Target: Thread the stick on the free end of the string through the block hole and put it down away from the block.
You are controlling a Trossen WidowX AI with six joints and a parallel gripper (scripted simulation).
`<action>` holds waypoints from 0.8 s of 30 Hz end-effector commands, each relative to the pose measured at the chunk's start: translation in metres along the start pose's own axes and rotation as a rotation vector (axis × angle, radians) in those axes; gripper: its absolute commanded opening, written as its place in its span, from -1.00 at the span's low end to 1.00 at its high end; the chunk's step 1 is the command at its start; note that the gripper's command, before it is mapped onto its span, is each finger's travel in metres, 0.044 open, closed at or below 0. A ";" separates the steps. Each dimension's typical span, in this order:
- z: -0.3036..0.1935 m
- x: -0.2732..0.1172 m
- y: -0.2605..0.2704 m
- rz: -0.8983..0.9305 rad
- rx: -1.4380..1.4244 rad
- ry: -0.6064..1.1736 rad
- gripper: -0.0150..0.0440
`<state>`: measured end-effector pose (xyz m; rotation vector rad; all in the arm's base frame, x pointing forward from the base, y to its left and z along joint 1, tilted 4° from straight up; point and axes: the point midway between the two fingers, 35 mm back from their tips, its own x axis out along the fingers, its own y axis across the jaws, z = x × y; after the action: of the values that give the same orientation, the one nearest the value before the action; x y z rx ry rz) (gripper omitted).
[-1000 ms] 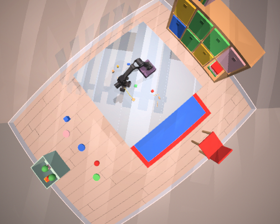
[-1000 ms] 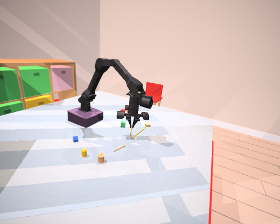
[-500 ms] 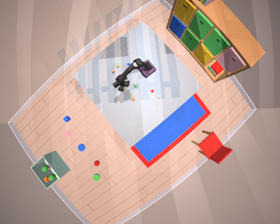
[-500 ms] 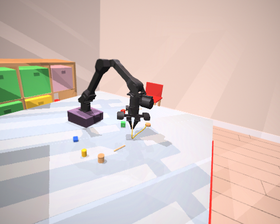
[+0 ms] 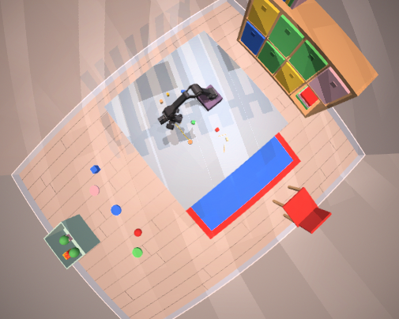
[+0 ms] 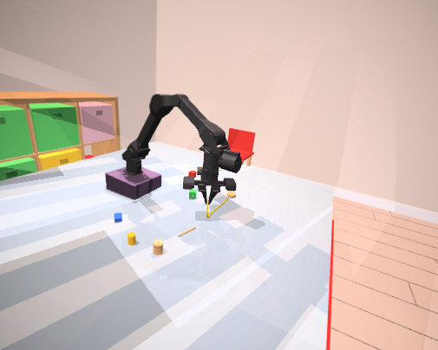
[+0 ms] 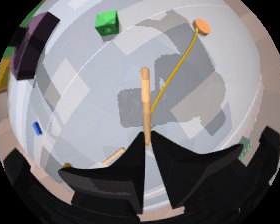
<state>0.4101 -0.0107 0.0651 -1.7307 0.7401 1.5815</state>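
My gripper (image 6: 207, 203) (image 7: 147, 135) is shut on the wooden stick (image 7: 145, 100), above the table. In the wrist view the stick reaches out beyond the fingertips. The yellow string (image 5: 183, 133) (image 6: 219, 206) (image 7: 176, 70) sags from the fingertips to near the table, then runs to the round button (image 5: 190, 141) (image 6: 232, 195) (image 7: 202, 27). A small green block (image 5: 193, 122) (image 6: 192, 194) (image 7: 107, 23) sits apart from the stick, beyond its far end and right of the arm's base in the wrist view; a mark on it may be the hole, but I cannot be sure.
A loose stick (image 6: 186, 231) (image 7: 113, 156), a wooden cylinder (image 6: 158, 247), a yellow cylinder (image 6: 131, 238) and a blue block (image 6: 118, 217) (image 7: 37, 128) lie near the gripper. A red block (image 5: 217, 129) and small tan pieces lie farther off. The purple base (image 6: 134, 184) (image 7: 36, 47) bears the arm.
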 end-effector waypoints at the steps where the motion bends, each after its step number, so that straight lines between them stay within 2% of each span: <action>1: -0.006 0.000 0.000 0.003 -0.004 0.004 -0.49; 24: -0.035 0.000 0.002 0.003 -0.004 0.009 -0.49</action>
<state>0.4277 -0.0364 0.0664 -1.7366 0.7450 1.5772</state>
